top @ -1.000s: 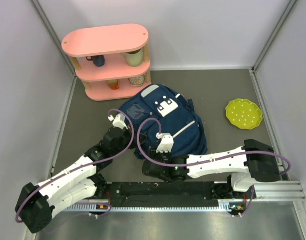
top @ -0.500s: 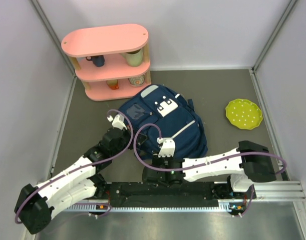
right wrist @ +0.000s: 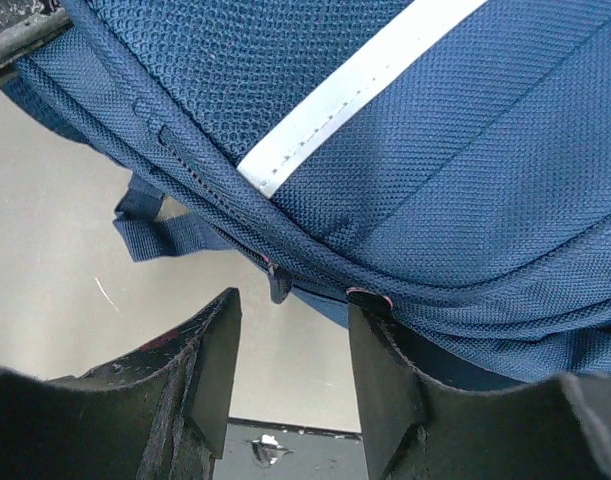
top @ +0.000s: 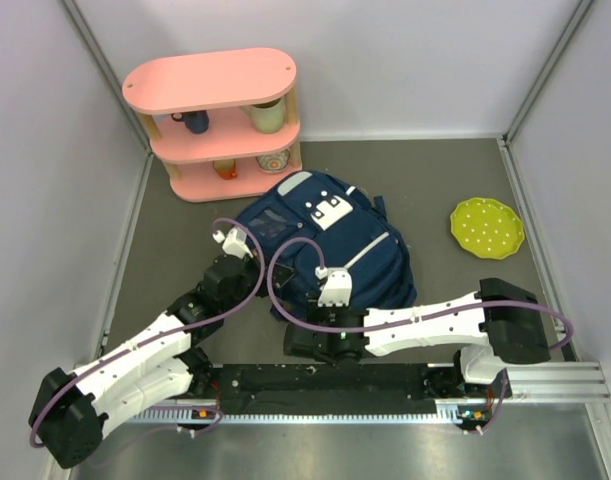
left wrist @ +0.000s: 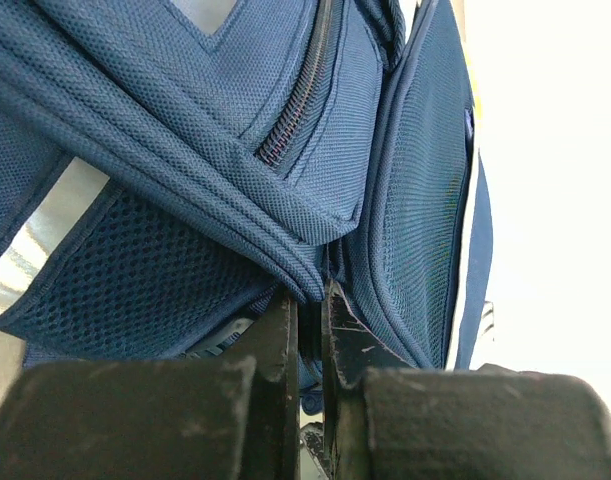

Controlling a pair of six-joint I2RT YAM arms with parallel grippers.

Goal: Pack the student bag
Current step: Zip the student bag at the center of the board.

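Both at student bag (top: 370, 265) | left end effector (left wrist: 307, 300) pinches it | right end effector (right wrist: 290, 300) open

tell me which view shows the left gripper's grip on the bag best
Left wrist: the left gripper is shut on a fold of the student bag, seen close up. Top external shows only its wrist at the bag's edge, fingers hidden. Right wrist misses it.

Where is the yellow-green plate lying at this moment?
In the top view, the yellow-green plate lies on the table at the right, apart from the student bag and close to the right wall.
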